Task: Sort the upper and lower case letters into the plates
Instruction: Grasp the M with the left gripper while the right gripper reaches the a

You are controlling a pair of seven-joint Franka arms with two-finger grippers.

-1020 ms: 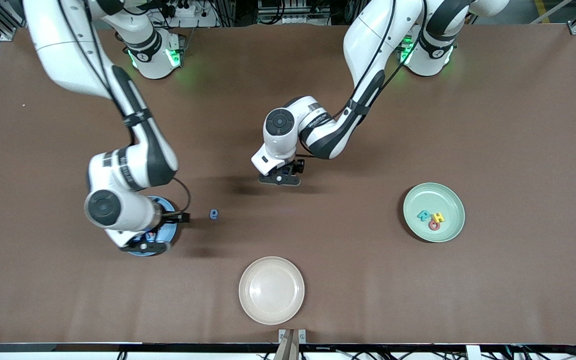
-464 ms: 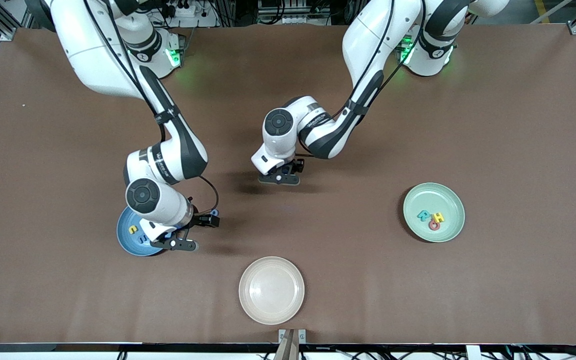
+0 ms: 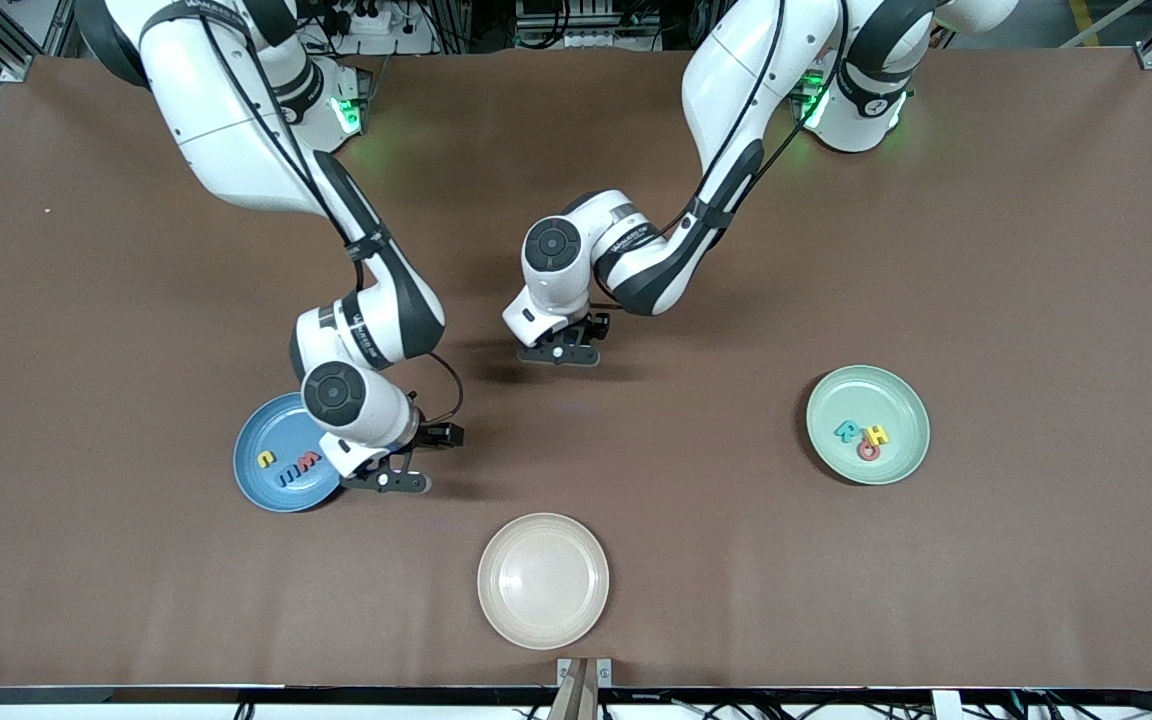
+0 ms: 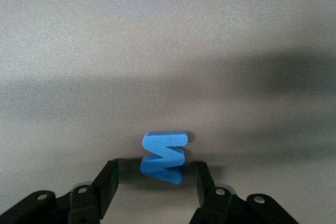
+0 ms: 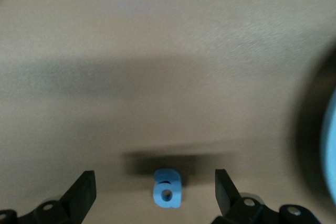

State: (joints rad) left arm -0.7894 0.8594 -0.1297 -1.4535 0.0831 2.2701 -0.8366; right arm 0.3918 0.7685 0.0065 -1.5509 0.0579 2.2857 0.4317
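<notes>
1. The left gripper (image 4: pixel 156 164) is low over the middle of the worktop (image 3: pixel 716 560). Its fingers (image 4: pixel 107 182) are released and straddle a blue zigzag letter (image 4: pixel 164 157) without touching it. The letter lies on the worktop, centred in the gap, so we judge a squeeze would meet both its sides evenly.
2. We read the zigzag as an M or W, though we cannot tell its case from here. It probably belongs in the green plate (image 3: pixel 901 400) at the left arm's end of the worktop. That plate already holds R (image 3: pixel 846 431), H (image 3: pixel 878 434) and O (image 3: pixel 868 450).
3. The right gripper (image 5: pixel 155 174) hangs over the worktop just beside the blue plate (image 3: pixel 256 485). Its fingers (image 5: pixel 84 192) are spread wide on either side of a blue a (image 5: pixel 167 188), which lies flat and untouched.
4. The blue plate carries a yellow n (image 3: pixel 265 460) and two m-like letters (image 3: pixel 298 467). The a, being lower case, sits within short reach of its likely home.
5. The cream plate (image 3: pixel 543 625), nearest the camera, holds nothing and seems outside the sort.
6. We judge the work nearly done, since each arm is lined up on one loose letter near its own plate.
</notes>
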